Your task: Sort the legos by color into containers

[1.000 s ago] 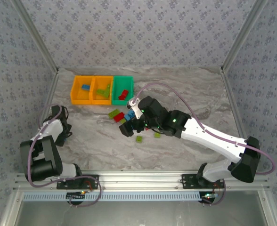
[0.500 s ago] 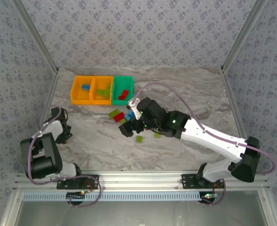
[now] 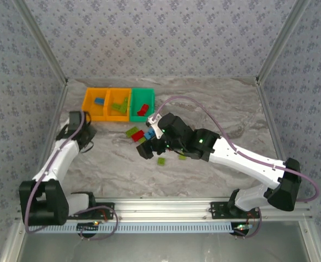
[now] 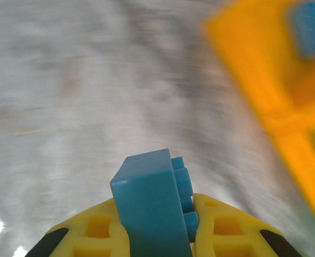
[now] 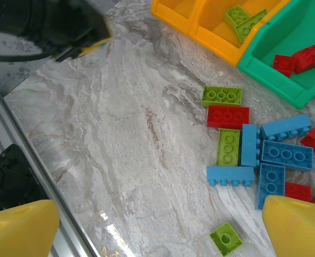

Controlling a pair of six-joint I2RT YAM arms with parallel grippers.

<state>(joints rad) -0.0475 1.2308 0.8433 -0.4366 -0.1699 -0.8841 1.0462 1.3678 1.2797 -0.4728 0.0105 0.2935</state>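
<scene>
A: Clamping tight on a blue studded plastic brick [image 4: 149, 214], the left fingers [image 4: 222, 230] have it pinched upright between them, studs turned toward the right-hand finger!

B: And the bins?

A: Ahead and to the right of those fingers, blurred, is the end orange plastic bin [image 4: 254, 69], with another blue brick [image 4: 310, 27] lying inside it. From above, the joined row runs from that bin to the middle orange plastic bin [image 3: 118, 117] and then the green plastic bin [image 3: 141, 117].

B: Over to the right fingers [image 5: 299, 225]?

A: Spread wide, gripping nothing, hanging over the grey marbled tabletop [image 5: 109, 139]. Between them and just ahead sits the loose pile of red, blue and lime green bricks [image 5: 254, 150]. One small lime green square brick [image 5: 225, 238] lies nearest the fingers, apart from the rest.

B: Beyond the pile?

A: Farther ahead, the green plastic bin holds two red bricks [image 5: 299, 59], and the middle orange plastic bin holds lime green bricks [image 5: 243, 19].
</scene>
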